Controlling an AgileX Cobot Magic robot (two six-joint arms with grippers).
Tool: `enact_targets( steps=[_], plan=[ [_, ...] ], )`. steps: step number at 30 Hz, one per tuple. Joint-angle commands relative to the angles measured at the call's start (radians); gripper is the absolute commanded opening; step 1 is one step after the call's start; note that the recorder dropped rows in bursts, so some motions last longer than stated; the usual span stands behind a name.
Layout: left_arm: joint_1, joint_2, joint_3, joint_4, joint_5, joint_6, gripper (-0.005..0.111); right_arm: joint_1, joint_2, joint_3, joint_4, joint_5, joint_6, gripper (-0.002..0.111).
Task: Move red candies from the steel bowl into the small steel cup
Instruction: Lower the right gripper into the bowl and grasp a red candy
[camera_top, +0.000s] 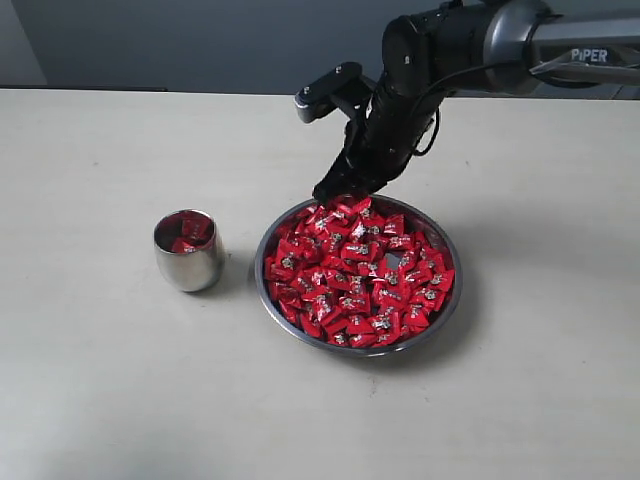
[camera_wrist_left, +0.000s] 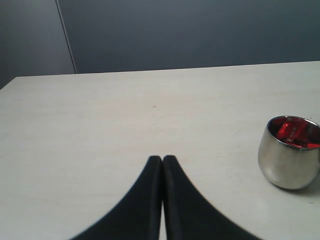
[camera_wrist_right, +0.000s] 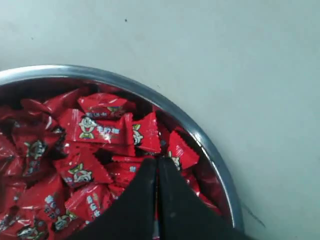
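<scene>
The bowl (camera_top: 258, 262) sits just right of the middle in the exterior view, and it's heaped with red candies (camera_top: 360, 275) pretty much rim to rim. The cup (camera_top: 190, 265) stands upright on the table (camera_top: 100, 400) to the left of the bowl, near it but not touching. A few red wrappers show inside the cup.

The right gripper (camera_top: 338, 192) comes down from the upper right of the frame. Its tip is at the upper-left edge of the pile, just inside the bowl's far rim. In the right wrist view the two black fingers (camera_wrist_right: 140, 200) are pressed together, with their tips above the candies close to the rim. There's maybe a sliver of red in the slit between them, but honestly I can't tell if a wrapper is actually pinched.

The left gripper (camera_wrist_left: 162, 160) only shows up in its own wrist camera. Its fingers (camera_wrist_left: 145, 200) are squeezed flat against each other over bare table, and the cup is off to one side, well apart from the tips.
</scene>
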Motion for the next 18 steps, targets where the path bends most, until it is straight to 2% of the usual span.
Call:
enact_targets(
  steps=[1, 12, 14, 18],
  plan=[
    [0.001, -0.004, 0.004, -0.003, -0.002, -0.002, 0.0, 0.001, 0.028, -0.021, -0.019, 0.043, 0.051, 0.002],
    [0.001, -0.004, 0.004, -0.003, -0.002, -0.002, 0.0, 0.001, 0.032, -0.041, 0.065, 0.073, 0.073, 0.002],
    [0.001, -0.004, 0.004, -0.003, -0.002, -0.002, 0.0, 0.001, 0.034, -0.041, 0.072, 0.075, 0.073, 0.009],
    [0.001, -0.004, 0.004, -0.003, -0.002, -0.002, 0.0, 0.001, 0.034, -0.041, 0.094, 0.081, 0.069, 0.036]
  ],
)
